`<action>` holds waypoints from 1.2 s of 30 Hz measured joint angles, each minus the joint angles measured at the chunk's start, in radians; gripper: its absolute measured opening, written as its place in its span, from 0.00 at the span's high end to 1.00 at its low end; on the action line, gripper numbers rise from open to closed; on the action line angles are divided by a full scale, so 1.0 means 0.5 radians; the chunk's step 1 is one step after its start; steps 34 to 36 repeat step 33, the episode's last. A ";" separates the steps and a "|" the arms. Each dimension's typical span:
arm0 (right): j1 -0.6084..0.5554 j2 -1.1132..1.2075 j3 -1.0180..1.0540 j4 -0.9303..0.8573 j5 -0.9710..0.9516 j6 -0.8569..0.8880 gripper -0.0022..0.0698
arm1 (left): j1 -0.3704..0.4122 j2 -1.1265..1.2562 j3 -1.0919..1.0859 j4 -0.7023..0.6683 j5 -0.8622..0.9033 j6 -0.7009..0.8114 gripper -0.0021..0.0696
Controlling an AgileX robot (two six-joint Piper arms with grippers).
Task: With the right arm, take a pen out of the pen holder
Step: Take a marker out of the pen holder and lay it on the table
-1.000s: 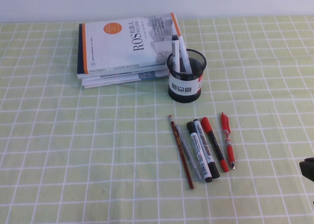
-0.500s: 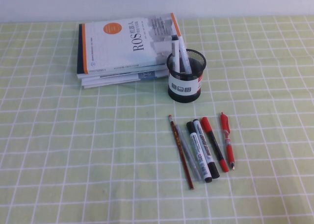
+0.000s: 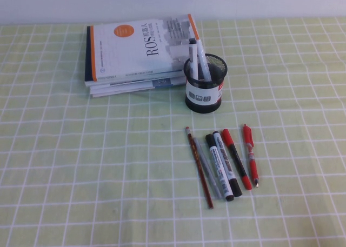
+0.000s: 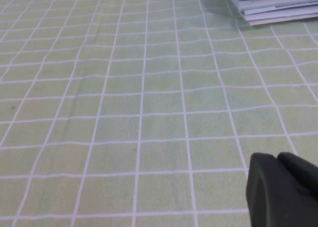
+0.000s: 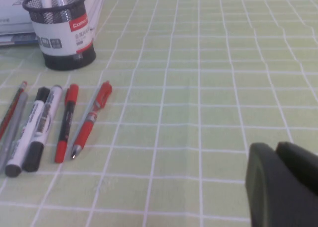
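A black mesh pen holder (image 3: 205,84) with a white label stands in front of the books, and two white pens (image 3: 199,60) lean inside it. It also shows in the right wrist view as the pen holder (image 5: 62,31). Neither arm appears in the high view. My right gripper (image 5: 275,148) is shut with nothing in it, low over the cloth and well to the right of the laid-out pens. Over bare cloth on the left side, my left gripper (image 4: 275,158) is also shut and holds nothing.
A row of pens lies in front of the holder: a red pencil (image 3: 199,167), a grey pen, two markers (image 3: 221,163), a red marker (image 3: 236,159) and a red pen (image 3: 250,154). A stack of books (image 3: 138,52) sits behind the holder on the green checked cloth (image 3: 81,166).
One second ago the right gripper's dark tip showed at the right edge of the high view; it has since drawn back out of that view. Pens and holder have not moved.
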 joint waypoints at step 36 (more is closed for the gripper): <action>0.000 0.000 0.000 -0.001 0.184 0.000 0.99 | 0.000 0.000 0.000 0.001 0.000 0.000 0.98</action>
